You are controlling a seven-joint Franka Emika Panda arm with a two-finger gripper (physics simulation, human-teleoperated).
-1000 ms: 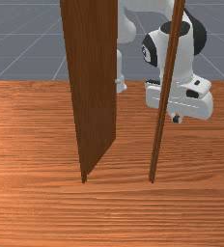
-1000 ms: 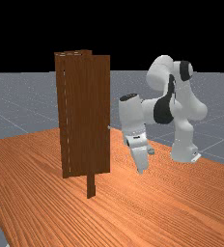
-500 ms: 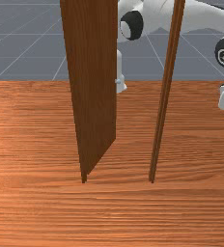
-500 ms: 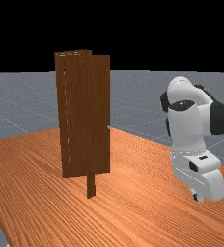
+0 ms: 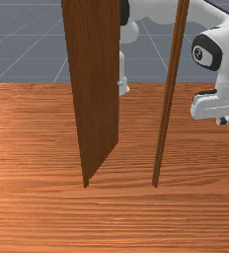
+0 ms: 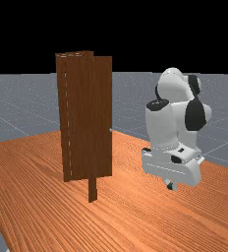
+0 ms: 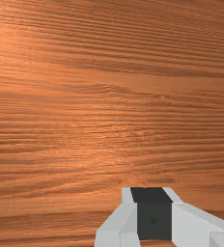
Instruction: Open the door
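The gripper (image 5: 222,120) is low over the table, to the front view's right of the right post (image 5: 167,116). In the far view the gripper (image 6: 171,186) hangs to the right of the door, well apart from it. The brown door panel (image 5: 97,89) stands swung at an angle, running from the front view's left post back toward the arm's side. The far view has the door panel (image 6: 89,118) broadside, with a small pale knob (image 6: 111,130) at its right edge. In the wrist view the gripper (image 7: 154,212) has its dark tips together, with nothing visible held.
Wood table (image 5: 116,222) surrounds the door's base. One frame post (image 6: 93,189) reaches down below the panel in the far view. The arm (image 6: 172,120) stands over the table at the far view's right.
My hand first swung to both views' right, then came partway back left, ending right of where it was a second ago. It also turned. The door has kept its angle.
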